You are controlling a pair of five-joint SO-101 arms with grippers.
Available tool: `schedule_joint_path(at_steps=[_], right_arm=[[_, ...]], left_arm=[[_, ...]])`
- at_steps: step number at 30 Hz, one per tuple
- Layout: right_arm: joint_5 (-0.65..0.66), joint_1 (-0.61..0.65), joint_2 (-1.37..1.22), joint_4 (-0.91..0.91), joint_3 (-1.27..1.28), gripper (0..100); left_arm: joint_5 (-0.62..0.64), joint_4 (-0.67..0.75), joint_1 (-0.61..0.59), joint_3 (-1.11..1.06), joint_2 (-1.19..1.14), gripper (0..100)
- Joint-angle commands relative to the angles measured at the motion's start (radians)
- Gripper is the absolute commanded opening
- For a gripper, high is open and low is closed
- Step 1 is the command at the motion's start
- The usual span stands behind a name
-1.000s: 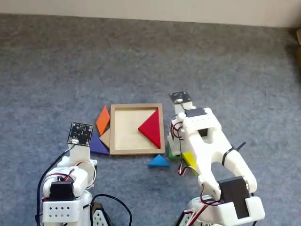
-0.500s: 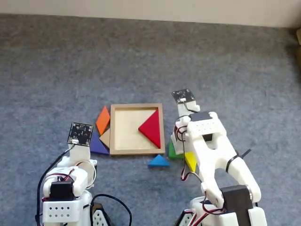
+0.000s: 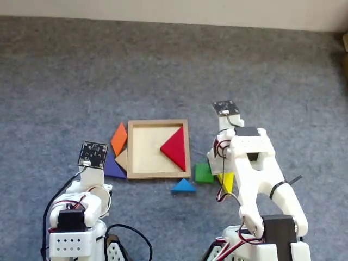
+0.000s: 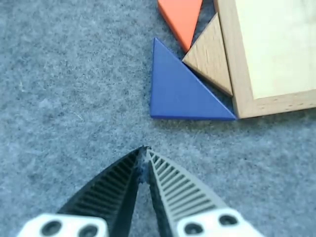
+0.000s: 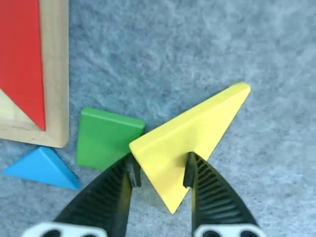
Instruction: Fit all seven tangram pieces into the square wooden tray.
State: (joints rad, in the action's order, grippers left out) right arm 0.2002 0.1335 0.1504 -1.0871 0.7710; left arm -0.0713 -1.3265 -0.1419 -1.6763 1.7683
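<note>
Shifting away from the tray's (image 3: 157, 123) right side over the last second, the right arm is carrying the yellow triangle (image 3: 227, 182) with it, and the green square (image 3: 204, 173) that it was partly covering is now showing in full.

Farthest out from the tray's left side, the left gripper (image 4: 144, 153) is hovering over the grey carpet (image 3: 163, 65) with its fingers pressed together on nothing, just short of the dark blue triangle (image 3: 113, 167). That triangle is lying off the tray's lower left corner, one tip reaching the frame. The orange piece (image 3: 118, 138) is lying beside the left rim toward the far end, and a plain wooden triangle (image 3: 122, 159) is sitting between those two pieces, touching the rim.

Inside the tray the red triangle (image 3: 175, 148) is lying flat, its long edge running along the right wall.

Just outside the tray's near rim, toward the right corner, the light blue triangle (image 3: 183, 186) is resting on the carpet. The green square is lying just off that same corner.

Beyond it, still farther from the tray, the right gripper (image 5: 161, 168) is clamping the yellow triangle from both sides. One corner of that piece is meeting the green square's edge; whether it is raised off the carpet cannot be told.
</note>
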Motion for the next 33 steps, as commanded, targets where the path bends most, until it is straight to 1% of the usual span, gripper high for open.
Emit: schedule_joint_path(at_steps=[1,6,9,12,19,27,33], right_arm=[[0.012,-0.079,0.019,-0.021,-0.004,9.1],[0.012,-0.088,0.11,-0.021,-0.002,9.1],[0.005,-0.114,0.174,-0.021,-0.001,8.9],[-0.011,-0.15,0.213,-0.021,-0.001,6.2],[-0.012,-0.194,0.202,-0.013,-0.001,5.2],[-0.009,-0.298,0.202,-0.013,-0.001,5.1],[-0.014,-0.302,0.202,-0.004,-0.001,5.1]], left_arm=[[0.005,-0.006,0.018,-0.019,0.051,0],[0.005,-0.006,0.018,-0.019,0.051,0],[0.005,-0.006,0.018,-0.019,0.051,0],[0.005,-0.006,0.018,-0.019,0.051,0],[0.005,-0.006,0.018,-0.019,0.051,0],[0.005,-0.006,0.018,-0.019,0.051,0],[0.005,-0.006,0.018,-0.019,0.051,0]])
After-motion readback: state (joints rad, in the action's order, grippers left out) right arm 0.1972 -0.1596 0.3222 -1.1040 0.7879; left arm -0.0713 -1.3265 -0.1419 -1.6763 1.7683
